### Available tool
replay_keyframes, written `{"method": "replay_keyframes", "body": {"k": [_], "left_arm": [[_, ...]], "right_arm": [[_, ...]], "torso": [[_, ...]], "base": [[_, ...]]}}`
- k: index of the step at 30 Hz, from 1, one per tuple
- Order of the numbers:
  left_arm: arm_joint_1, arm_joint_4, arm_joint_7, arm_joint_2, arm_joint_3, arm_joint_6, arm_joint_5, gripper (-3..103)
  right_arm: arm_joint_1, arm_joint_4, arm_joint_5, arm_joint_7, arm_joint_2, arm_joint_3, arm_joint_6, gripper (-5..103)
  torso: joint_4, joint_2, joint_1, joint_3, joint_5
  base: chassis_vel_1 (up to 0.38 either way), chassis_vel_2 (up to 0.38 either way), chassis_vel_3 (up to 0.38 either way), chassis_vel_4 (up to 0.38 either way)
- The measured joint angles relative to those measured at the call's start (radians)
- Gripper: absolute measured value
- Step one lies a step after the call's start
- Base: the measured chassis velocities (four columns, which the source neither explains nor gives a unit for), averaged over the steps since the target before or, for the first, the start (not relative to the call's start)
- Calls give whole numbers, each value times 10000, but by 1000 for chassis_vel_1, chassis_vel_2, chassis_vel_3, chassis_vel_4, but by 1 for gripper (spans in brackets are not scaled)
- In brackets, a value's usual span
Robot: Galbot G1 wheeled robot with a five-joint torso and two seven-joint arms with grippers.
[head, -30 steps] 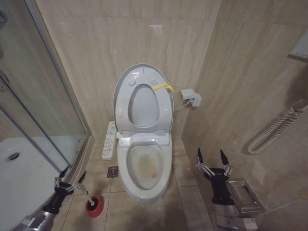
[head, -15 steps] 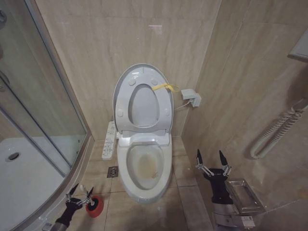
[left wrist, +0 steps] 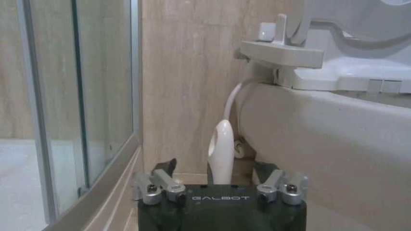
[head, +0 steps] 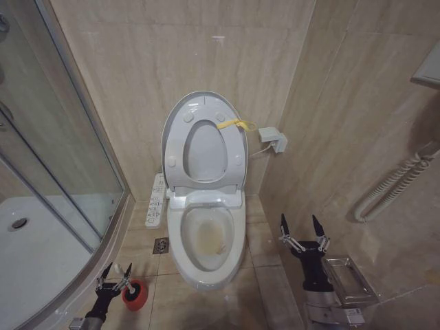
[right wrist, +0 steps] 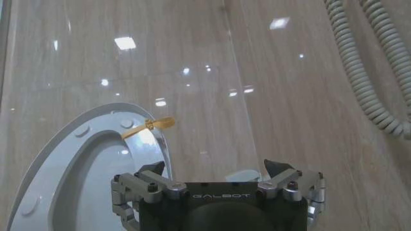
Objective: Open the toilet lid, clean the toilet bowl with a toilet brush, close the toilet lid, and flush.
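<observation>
So at this pt the toilet lid (head: 204,141) was up, leaning back against the wall w/ its yellow strap (head: 236,124) sticking out at the rim, and the seat ring (head: 205,153) was flipped up w/ it too. The toilet bowl (head: 206,240) sat open below, yellowish stain inside, button panel (head: 157,200) along its side.

Our left gripper (head: 114,277) was down low by the floor w/ fingers spread apart, just beside the red cup holder (head: 135,294). From the left wrist cam, the white handle of the toilet brush (left wrist: 222,151) stood upright between the open fingers, bowl wall right next to it. We couldn't tell if the pads were touching the handle, looked like not.

Right gripper (head: 302,235) hung off to the bowl's right near the wall, fingers also splayed, holding nothing.

Handling-wise, imo: the brush looked light, handle thin, stiff and smooth plastic, so prob slippery. We figured best to pinch it on the upper part of the stick, squarely, so it doesn't twist. The cup is small and light, might tip or come along w/ the brush if it's pulled at an angle.
</observation>
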Motion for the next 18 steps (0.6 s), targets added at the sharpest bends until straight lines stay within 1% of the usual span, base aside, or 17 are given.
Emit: {"method": "replay_keyframes", "body": {"k": [6, 7, 13, 14, 18], "left_arm": [[109, -134, -18, -35, -37, -3, 11, 85], [130, -158, -18, -35, -42, -3, 11, 57], [251, -306, -8, -65, -91, -2, 12, 57], [265, -328, -6, -75, -98, -3, 12, 30], [327, -437, -2, -126, -117, 0, 11, 30]], "right_arm": [[9, -46, 66, 1, -103, 16, 27, 100], [13, -60, 71, 1, -117, 16, 31, 100], [81, -168, 83, 5, -153, 13, 60, 100], [89, -172, 82, 5, -154, 11, 62, 100], [111, -177, 83, 5, -154, -6, 62, 100]], "torso": [[0, 0, 0, 0, 0], [0, 0, -1, 0, -1], [0, 0, -1, 0, -1], [1, 0, -1, 0, 0], [0, 0, -1, 0, -1]], "base": [[0, 0, 0, 0], [0, 0, 0, 0], [0, 0, 0, 0], [0, 0, 0, 0], [0, 0, 0, 0]]}}
